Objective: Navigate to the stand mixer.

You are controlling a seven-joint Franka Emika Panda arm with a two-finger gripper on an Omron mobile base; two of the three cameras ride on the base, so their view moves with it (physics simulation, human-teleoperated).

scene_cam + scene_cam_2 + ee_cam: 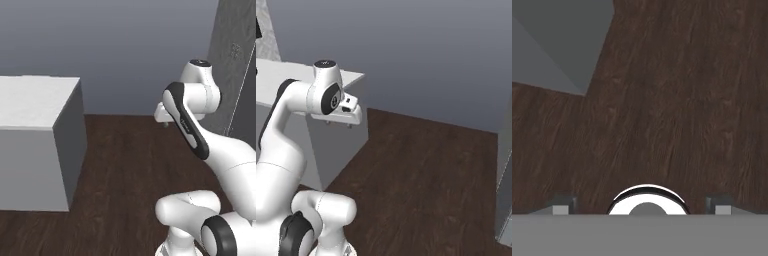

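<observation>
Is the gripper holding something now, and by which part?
Nothing is held: the gripper points down at bare wood floor, its fingertips set apart.

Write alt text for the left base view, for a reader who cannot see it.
A white robot arm with dark joints rises from the lower right over a dark wood-plank floor, its pincer held above the floor. A white-topped grey counter block stands at left, a plain blue-grey wall runs behind, and a tall dark grey panel fills the right edge.
</observation>
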